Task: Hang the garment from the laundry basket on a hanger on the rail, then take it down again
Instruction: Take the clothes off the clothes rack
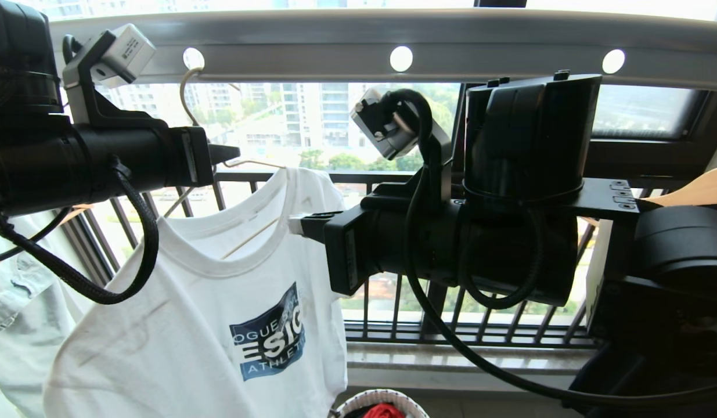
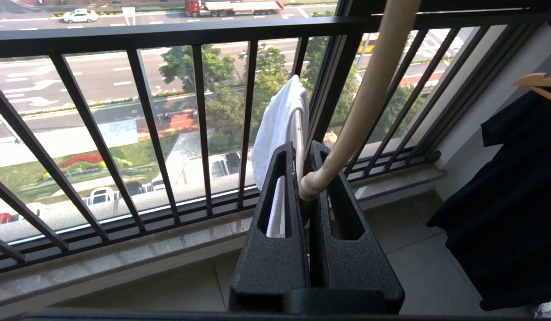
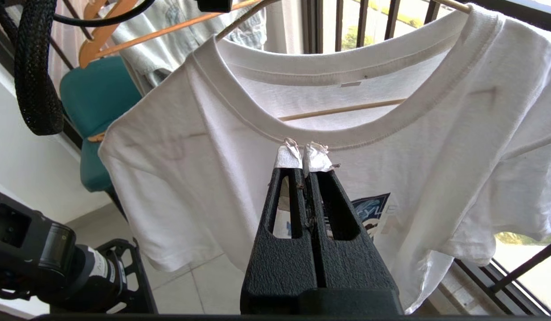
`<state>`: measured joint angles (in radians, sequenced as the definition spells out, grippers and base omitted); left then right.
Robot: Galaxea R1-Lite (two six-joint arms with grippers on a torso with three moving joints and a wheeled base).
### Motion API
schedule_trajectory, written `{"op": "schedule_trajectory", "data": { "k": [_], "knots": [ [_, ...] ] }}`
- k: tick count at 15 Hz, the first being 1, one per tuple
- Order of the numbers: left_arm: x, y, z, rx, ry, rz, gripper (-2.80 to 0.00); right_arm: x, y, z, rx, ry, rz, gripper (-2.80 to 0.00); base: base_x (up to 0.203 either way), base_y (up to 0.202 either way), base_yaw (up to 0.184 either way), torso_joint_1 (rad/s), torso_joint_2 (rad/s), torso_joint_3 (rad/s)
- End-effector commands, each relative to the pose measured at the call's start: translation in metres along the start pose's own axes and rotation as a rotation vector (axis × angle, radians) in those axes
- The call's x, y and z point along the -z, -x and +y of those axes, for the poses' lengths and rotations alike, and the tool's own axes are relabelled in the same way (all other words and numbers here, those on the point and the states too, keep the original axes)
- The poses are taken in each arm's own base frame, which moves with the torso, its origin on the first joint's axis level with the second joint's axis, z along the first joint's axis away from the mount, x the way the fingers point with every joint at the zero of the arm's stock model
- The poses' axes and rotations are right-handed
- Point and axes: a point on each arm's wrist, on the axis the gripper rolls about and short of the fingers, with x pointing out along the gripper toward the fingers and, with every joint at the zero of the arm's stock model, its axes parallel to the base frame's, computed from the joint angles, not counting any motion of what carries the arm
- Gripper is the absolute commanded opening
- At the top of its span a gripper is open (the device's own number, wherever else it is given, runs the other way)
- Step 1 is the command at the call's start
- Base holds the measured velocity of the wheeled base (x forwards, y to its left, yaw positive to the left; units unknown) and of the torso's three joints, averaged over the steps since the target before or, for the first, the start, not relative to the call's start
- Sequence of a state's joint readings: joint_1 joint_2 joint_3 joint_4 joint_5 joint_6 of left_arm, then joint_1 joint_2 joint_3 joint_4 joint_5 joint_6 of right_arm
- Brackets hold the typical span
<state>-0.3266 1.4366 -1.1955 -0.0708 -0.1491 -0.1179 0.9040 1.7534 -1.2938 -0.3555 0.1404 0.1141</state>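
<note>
White T-shirt (image 1: 207,325) chest logo, partly readable: "OGUE", "ESIG", "ATHLET"

a high-rise home balcony: drying rail (image 1: 451,52), barred railing (image 2: 199,133), street below.

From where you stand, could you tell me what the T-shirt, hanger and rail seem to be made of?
T-shirt: soft white knit, probably cotton, with a ribbed collar and printed logo.
Hanger: thin rod with a smooth matte beige surface, possibly coated wire.
Rail: grey metal, satin sheen, pierced by round holes.
</note>
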Motion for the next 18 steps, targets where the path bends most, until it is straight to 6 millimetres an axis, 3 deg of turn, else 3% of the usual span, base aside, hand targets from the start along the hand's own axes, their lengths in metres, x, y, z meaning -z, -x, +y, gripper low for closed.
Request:
{"op": "schedule_trajectory", "data": {
  "k": [1,2,9,17,18],
  "knots": [
    [0.000,0.001,0.000,-0.001,0.001,-0.001,-2.80,-0.002,0.003,-0.004,0.011,-0.025,-0.008,-2.80,0.000,0.000,0.000,0.000,0.00,0.000],
    [-0.001,0.003,0.000,0.000,-0.001,-0.007,0.00,-0.002,0.004,-0.004,0.011,-0.032,-0.009,-2.80,0.000,0.000,0.000,0.000,0.00,0.000],
    [-0.003,0.017,-0.003,0.002,-0.002,-0.018,0.00,0.005,0.009,-0.021,0.062,-0.046,0.013,-2.80,0.000,0.000,0.000,0.000,0.00,0.000],
    [0.001,0.077,0.003,-0.230,-0.022,-0.068,0.00,0.012,0.015,-0.030,0.089,-0.055,0.013,-2.80,0.000,0.000,0.000,0.000,0.00,0.000],
    [0.002,0.086,0.002,-0.235,-0.023,-0.081,-2.80,0.010,0.016,-0.029,0.089,-0.053,0.009,-2.80,0.000,0.000,0.000,0.000,0.00,0.000]
  ]
}}
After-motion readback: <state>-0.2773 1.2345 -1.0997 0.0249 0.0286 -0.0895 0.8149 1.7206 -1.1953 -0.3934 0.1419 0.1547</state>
